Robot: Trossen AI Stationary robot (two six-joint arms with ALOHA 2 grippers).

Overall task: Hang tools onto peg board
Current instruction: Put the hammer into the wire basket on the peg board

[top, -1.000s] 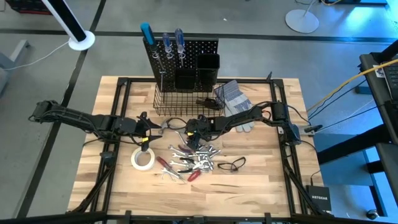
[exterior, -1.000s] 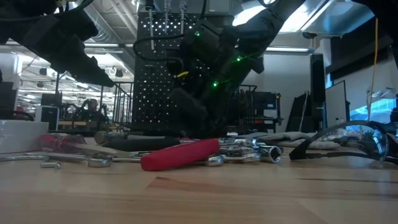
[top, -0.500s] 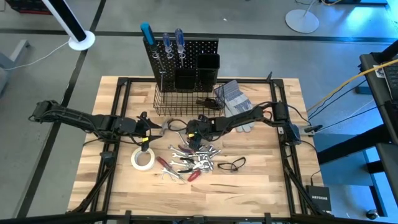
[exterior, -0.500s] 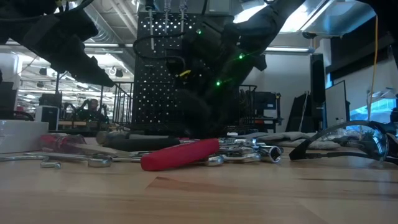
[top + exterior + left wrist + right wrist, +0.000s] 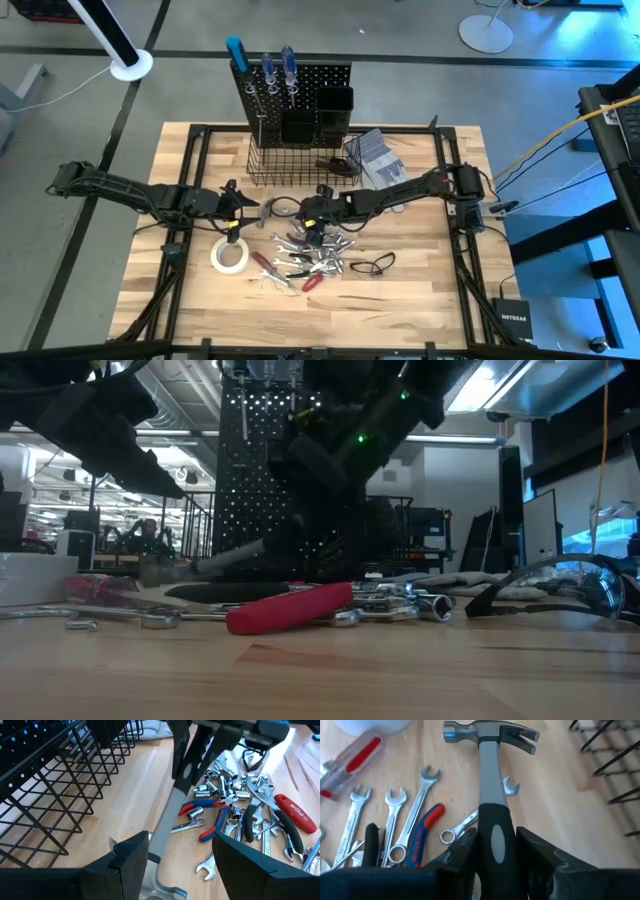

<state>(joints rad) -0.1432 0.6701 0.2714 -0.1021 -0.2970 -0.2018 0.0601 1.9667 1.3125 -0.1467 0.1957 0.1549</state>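
The right end effector [image 5: 492, 851] is gripping the hammer [image 5: 491, 780] by its black handle and is holding it clear of the bench [image 5: 420, 290], head pointing toward the left arm, just in front of the wire basket [image 5: 290, 165]. The left end effector [image 5: 175, 865] is waiting beside the hammer head with fingers half spread, holding nothing. The remaining tools [image 5: 310, 255] are lying in a pile on the bench. The step in hand is judged to be transport of the hammer; the next move is calling for bringing it between the left end effector's fingers to hand it over
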